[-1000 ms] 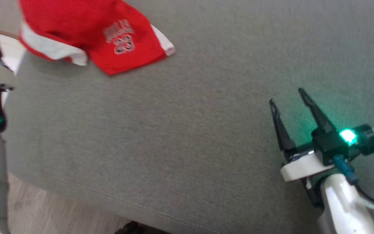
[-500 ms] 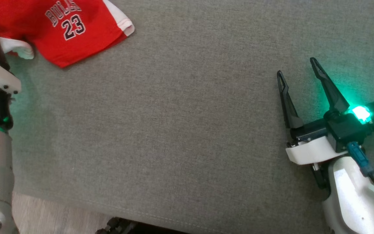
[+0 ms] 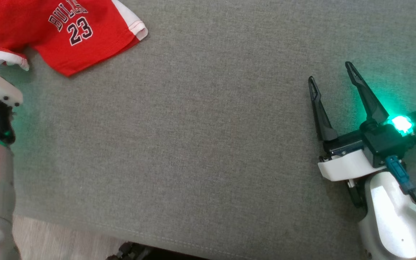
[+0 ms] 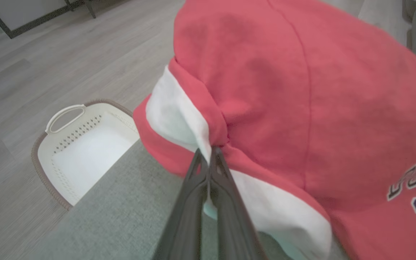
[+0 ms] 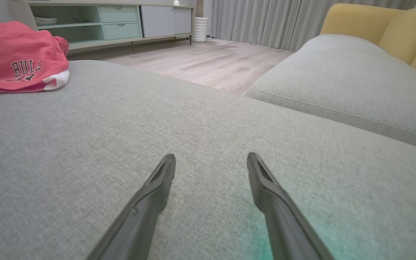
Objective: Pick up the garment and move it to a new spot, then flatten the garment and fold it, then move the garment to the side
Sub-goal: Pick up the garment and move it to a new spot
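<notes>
The garment is a red jersey with white trim and the number 23, lying bunched at the far left of the grey cushion. In the left wrist view my left gripper is shut on a white-edged fold of the garment. The left arm's wrist sits at the left edge of the head view, just below the cloth. My right gripper rests open low over the bare cushion at the right, far from the garment. In the right wrist view its fingers stand spread with nothing between them.
A white laundry basket stands on the wooden floor past the cushion's left end. A second grey cushion with yellow backrests lies beyond the right gripper. A low cabinet stands across the room.
The head camera swung right and then settled. My left gripper closed on the white-trimmed edge of the garment. The right gripper stayed open in place.
</notes>
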Available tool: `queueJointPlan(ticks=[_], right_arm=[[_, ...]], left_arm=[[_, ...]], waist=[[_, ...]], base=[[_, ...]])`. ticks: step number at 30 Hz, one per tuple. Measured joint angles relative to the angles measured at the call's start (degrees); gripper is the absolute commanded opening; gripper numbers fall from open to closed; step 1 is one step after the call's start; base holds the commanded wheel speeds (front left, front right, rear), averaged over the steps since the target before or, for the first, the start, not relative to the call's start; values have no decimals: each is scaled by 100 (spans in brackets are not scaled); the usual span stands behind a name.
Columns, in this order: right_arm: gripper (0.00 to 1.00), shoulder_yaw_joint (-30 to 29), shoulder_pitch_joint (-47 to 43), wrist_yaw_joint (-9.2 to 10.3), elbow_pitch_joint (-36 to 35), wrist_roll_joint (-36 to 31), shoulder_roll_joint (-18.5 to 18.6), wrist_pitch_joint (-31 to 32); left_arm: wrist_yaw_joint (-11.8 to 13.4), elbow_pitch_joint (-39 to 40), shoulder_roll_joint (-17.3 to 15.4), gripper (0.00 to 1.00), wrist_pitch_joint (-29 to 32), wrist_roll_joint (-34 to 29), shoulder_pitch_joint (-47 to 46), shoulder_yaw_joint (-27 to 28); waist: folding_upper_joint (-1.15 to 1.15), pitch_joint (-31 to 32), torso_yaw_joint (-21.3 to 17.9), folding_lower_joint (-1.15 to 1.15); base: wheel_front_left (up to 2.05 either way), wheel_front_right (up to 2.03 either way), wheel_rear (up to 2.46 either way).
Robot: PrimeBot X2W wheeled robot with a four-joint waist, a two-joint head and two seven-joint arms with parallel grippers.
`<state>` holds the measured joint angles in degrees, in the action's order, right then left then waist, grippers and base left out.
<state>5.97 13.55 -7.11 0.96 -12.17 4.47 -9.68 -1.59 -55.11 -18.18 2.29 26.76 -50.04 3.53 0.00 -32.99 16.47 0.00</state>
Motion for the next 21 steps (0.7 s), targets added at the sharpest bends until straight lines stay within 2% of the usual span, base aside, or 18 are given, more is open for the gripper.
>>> queueJointPlan(ticks=[6,13,16,21], right_arm=[[100,-64,86,0,347,12,-15,-152],[100,-153,79,1,904,180,-43,-298],[100,-179,49,1,1070,293,-65,-353],[100,-144,-249,1,1324,761,-91,-447]], left_arm=[[-105,-2,-174,0,-265,-4,-26,-14],[-311,294,-671,0,-346,-330,-106,-360],[-367,660,-737,0,-271,-532,-248,-639],[-455,1616,-771,0,180,-827,-375,-1246]], waist=[[0,250,-14,0],[0,824,-69,0],[0,1145,-124,0],[0,1816,-350,-1]], base=[[0,0,0],[0,0,0],[0,0,0],[0,0,0]])
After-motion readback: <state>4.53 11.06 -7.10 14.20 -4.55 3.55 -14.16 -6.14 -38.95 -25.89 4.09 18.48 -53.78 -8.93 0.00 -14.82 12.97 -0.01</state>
